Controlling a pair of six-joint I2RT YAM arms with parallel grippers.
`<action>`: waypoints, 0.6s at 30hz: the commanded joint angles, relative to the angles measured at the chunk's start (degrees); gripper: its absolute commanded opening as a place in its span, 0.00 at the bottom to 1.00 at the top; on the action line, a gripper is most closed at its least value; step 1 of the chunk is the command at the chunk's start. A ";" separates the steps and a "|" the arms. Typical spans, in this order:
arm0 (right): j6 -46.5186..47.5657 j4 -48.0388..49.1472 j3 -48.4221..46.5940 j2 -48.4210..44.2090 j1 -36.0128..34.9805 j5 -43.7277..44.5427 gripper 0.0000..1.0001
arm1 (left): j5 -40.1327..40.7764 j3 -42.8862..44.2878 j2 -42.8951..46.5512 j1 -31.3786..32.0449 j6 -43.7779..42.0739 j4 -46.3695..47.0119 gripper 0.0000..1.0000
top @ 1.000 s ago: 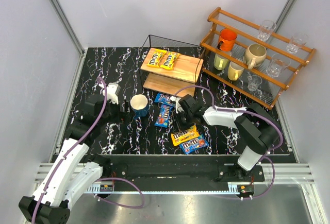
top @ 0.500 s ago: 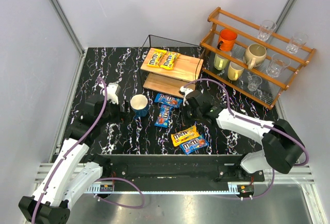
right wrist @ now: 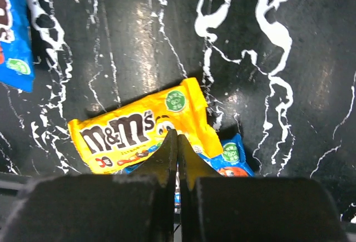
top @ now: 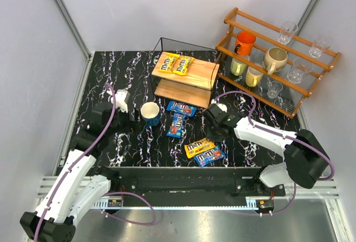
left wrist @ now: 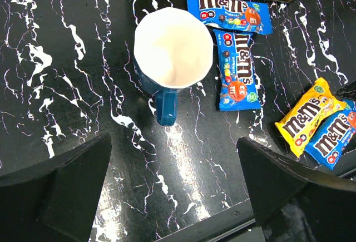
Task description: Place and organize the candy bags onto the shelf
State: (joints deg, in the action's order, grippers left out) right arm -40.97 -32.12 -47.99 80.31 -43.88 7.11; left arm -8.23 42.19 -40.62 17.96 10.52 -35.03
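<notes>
The shelf [top: 192, 75] stands at the back centre, with two yellow candy bags [top: 168, 62] [top: 183, 65] on its top board. Two blue bags [top: 181, 108] [top: 178, 125] lie on the table in front of it. A yellow bag [top: 199, 147] overlaps a blue one [top: 209, 156] near the front edge. My right gripper [top: 214, 124] is shut and empty, hovering over that yellow bag [right wrist: 128, 133] and the blue bag [right wrist: 231, 156] under it. My left gripper [left wrist: 172, 181] is open and empty, left of the blue bags [left wrist: 236, 67].
A blue mug [top: 150, 112] with a white inside stands left of the blue bags, below my left gripper [top: 123, 104]. A larger orange-brown rack [top: 278, 58] with mugs and glasses stands at the back right. The table's front edge lies just past the front pair of bags.
My right gripper has drawn away from the two blue bags, moving right and then toward the front, over the yellow bag. The left arm has not moved.
</notes>
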 commanded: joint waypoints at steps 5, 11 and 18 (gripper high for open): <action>-6.23 -3.30 1.23 0.98 -0.33 3.08 0.00 | 0.93 0.78 0.10 0.33 0.46 1.63 0.99; -5.96 -2.25 1.32 3.44 -0.24 2.47 0.00 | 1.11 0.61 0.54 0.33 0.46 1.63 0.99; -5.79 -0.84 1.84 5.64 -0.24 2.03 0.00 | 1.20 0.70 0.37 0.33 0.46 1.71 0.99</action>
State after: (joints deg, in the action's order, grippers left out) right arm -46.00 -34.30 -46.65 84.84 -43.88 8.32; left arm -8.19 42.19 -40.60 17.98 10.52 -35.03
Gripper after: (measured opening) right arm 0.006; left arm 0.987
